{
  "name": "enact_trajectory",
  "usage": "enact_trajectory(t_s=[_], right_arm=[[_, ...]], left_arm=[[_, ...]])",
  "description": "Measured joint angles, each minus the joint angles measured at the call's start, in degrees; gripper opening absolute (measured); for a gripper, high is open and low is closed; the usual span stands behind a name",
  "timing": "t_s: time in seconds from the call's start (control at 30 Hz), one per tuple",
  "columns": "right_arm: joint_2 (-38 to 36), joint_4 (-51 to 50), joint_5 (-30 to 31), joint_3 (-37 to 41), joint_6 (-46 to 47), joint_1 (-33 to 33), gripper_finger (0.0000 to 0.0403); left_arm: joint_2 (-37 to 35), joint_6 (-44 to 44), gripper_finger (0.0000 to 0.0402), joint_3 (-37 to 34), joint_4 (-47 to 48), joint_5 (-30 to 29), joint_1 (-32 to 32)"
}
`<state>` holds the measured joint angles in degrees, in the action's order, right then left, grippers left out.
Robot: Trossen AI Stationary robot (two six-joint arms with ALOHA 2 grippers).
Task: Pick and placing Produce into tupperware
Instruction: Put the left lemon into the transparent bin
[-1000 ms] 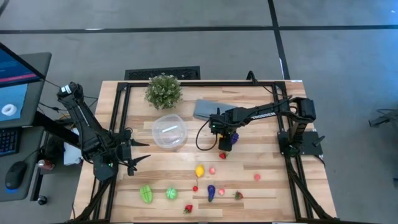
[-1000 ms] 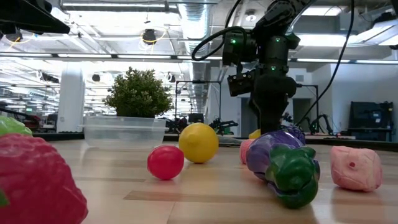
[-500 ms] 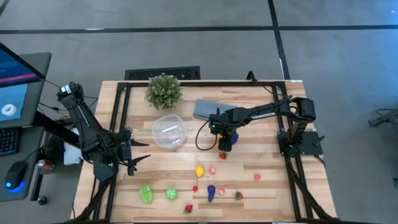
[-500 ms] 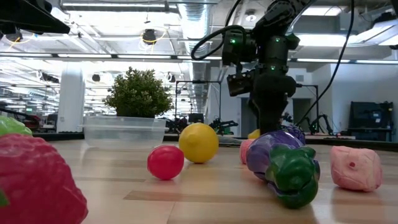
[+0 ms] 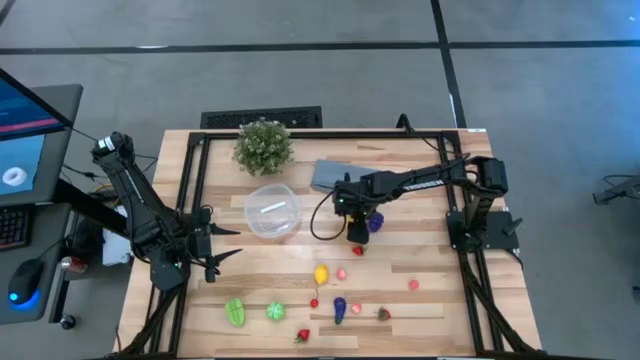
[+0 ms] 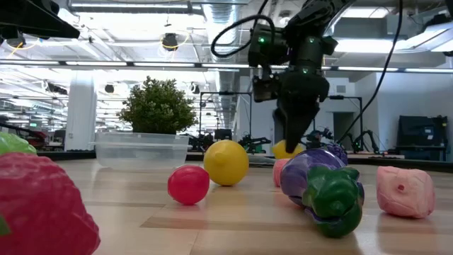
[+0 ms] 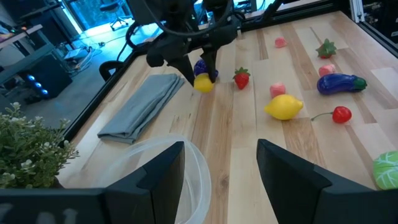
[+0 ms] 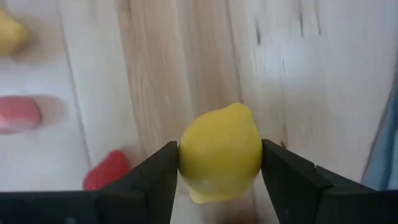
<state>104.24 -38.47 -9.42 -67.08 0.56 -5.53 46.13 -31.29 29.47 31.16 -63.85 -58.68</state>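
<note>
The tupperware (image 5: 272, 212) looks empty and nearly all produce lies on the tabletop (image 5: 430, 255), while the right end effector (image 8: 219, 163), clamped on a small yellow lemon (image 8: 219, 152), hangs beside it; the left end effector (image 7: 219, 163) waits with fingers apart.

Wooden table (image 5: 420, 310) carries produce (image 5: 321, 274), tupperware (image 5: 272, 212), cloth (image 5: 328, 176), plant (image 5: 263, 146).
</note>
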Motion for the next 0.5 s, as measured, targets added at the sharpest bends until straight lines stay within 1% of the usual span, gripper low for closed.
enact_trajectory(t_s=[0.5], right_arm=[[-0.1, 2.5, -4.8, -3.6, -2.6, 1.1, 0.0231]], left_arm=[[0.0, 0.0, 0.0192, 0.0, 0.0, 0.0, 0.0]])
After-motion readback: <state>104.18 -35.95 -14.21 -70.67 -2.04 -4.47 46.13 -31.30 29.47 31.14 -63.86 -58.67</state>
